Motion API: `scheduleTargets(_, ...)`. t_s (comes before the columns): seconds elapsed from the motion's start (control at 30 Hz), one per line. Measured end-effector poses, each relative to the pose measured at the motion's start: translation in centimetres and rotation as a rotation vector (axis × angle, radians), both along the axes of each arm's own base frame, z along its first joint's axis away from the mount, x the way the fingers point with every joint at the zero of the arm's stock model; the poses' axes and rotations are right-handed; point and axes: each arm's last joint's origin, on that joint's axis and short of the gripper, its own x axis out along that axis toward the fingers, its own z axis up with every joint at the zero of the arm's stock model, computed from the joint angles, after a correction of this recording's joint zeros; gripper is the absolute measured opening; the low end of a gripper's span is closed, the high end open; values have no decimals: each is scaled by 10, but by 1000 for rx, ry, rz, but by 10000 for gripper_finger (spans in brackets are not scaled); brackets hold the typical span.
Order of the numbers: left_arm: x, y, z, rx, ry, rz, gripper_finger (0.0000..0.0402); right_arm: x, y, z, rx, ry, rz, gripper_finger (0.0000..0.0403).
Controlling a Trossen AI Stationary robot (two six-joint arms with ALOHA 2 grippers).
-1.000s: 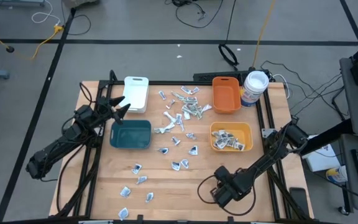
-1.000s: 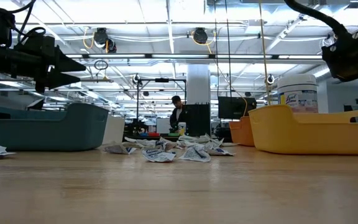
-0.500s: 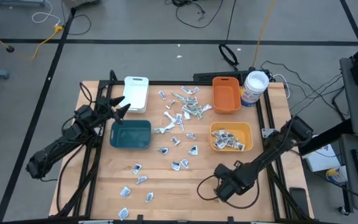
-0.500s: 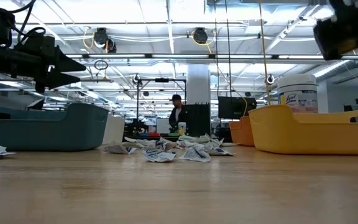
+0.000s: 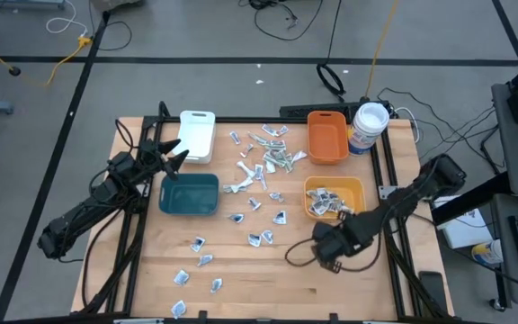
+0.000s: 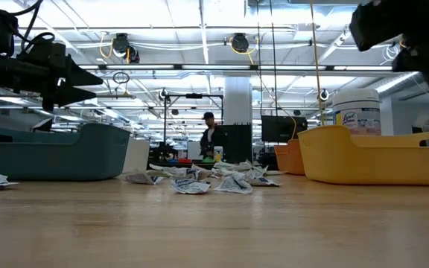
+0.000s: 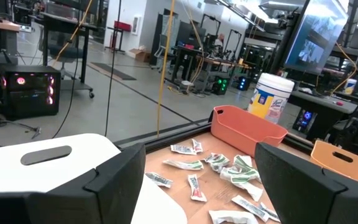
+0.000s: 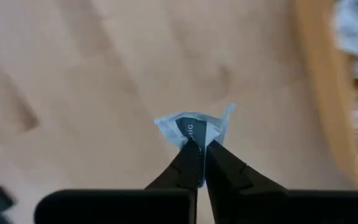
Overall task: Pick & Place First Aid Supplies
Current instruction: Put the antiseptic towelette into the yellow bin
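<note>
Packet (image 8: 194,129) pinched in my right claw (image 8: 199,151), above bare table (image 5: 268,279) just beside the yellow bin (image 5: 356,189), which lies at 1 o'clock. Small, crumpled, white-blue, dark print; it sticks out past my fingertips. Left claw (image 5: 180,155) spread wide by the white bin.

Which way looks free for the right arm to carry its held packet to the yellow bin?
Probably yes: the right pincer, shut on a packet, hovers just beside the yellow bin, whose top is open; nothing stands between them.
</note>
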Motion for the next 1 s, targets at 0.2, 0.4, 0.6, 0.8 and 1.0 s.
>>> scheduleTargets(0.2,0,0,0,0,0,0,305,-2,-45,8,-30,57,-23,21)
scheduleTargets(0.4,0,0,0,0,0,0,306,-6,-95,8,-28,72,-119,18)
scheduleTargets(0.6,0,0,0,0,0,0,306,-15,-135,-1,-26,106,-232,12)
scheduleTargets(0.8,0,0,0,0,0,0,306,-23,-155,-15,-23,151,-306,26)
scheduleTargets(1.0,0,0,0,0,0,0,305,-27,-159,-32,-20,133,-363,21)
